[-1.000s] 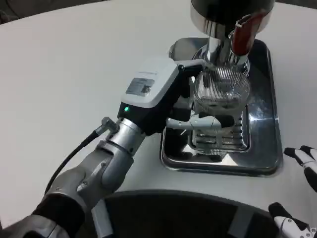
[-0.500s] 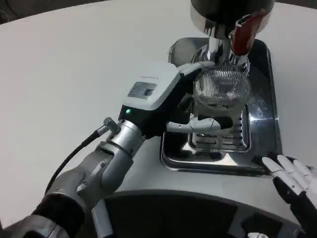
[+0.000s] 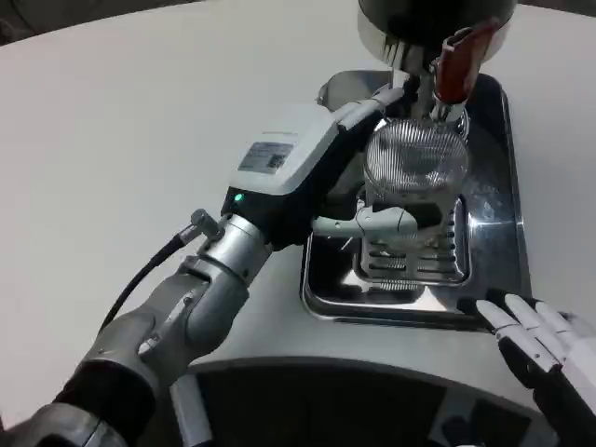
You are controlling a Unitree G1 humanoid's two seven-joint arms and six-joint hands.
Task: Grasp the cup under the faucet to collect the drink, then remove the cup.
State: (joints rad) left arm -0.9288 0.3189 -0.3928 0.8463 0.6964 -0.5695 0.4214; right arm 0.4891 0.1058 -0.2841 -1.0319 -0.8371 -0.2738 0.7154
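left hand (image 3: 358,177) letting go of cup (image 3: 414,163) (under red-handled faucet (image 3: 454,60))

My left hand (image 3: 321,177) and the cup (image 3: 415,163) crowd the drip tray (image 3: 507,279) under the faucet (image 3: 424,88); open table (image 3: 140,121) lies leftward, my right hand (image 3: 545,349) near the tray's front edge.

Desk (image 3: 140,112): white, rounded edge, plain surface. Resting directly on it, far right: one steel drip tray (image 3: 498,293), rectangular, polished, with raised rim and slotted grate (image 3: 414,256); the base of a dispenser (image 3: 410,28) stands at its far end.
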